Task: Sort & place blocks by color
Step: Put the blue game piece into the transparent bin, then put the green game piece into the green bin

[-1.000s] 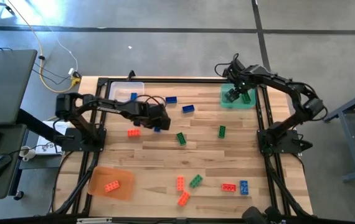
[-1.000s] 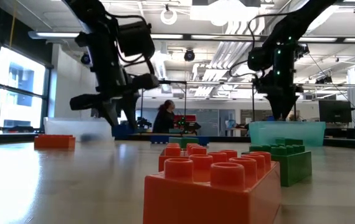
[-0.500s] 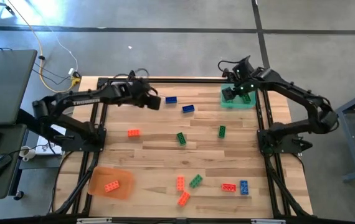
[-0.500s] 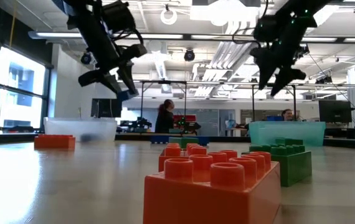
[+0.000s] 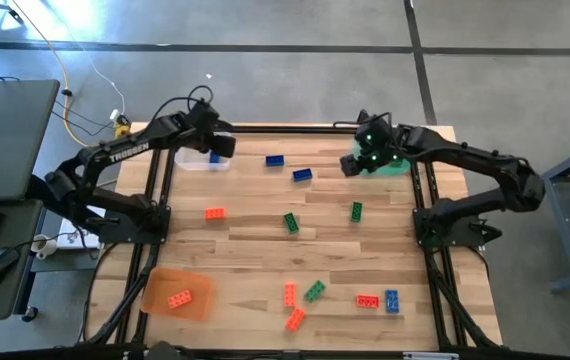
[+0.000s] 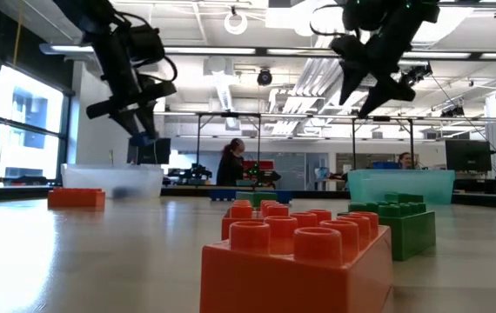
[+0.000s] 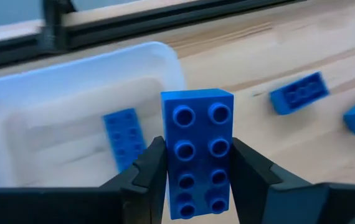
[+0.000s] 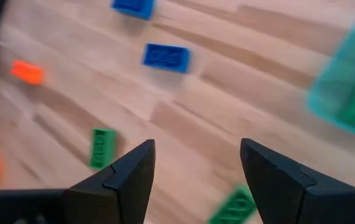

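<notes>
Left hand (image 7: pixel 193 186) gripping blue block (image 7: pixel 197 149), arm lettered "TROSSEN"

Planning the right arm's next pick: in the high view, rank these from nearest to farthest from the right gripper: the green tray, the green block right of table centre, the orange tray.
From the right gripper:
1. Green tray, just beside it at the table's far right corner.
2. Green block, nearer the table's middle.
3. Orange tray, at the opposite near-left corner.
</notes>
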You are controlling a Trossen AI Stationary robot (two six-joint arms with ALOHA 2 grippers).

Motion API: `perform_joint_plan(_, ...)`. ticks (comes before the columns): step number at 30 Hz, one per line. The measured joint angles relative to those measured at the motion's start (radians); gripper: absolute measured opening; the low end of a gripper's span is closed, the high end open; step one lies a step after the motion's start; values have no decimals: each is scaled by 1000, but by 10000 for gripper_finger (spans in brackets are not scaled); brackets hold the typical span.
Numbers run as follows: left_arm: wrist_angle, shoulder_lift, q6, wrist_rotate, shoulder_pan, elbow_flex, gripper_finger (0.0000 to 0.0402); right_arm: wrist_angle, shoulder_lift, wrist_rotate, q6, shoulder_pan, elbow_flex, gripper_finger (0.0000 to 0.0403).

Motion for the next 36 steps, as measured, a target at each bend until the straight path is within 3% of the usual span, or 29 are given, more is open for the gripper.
perform_joint_plan(8, -41, 0, 169, -31, 118, 0, 112, 177, 0, 12, 101, 147, 0, 222)
perform_joint_plan(18, -58, 32, 269, 8, 164, 0, 132, 240, 0, 158, 176, 290, 0, 222)
perform_joint_plan(26, -72, 91, 280, 30, 164, 0, 178, 249, 1, 116, 151, 344, 0, 222)
perform_joint_plan(36, -78, 101, 302, 100, 164, 0, 231, 284, 1, 193, 121, 422, 0, 246)
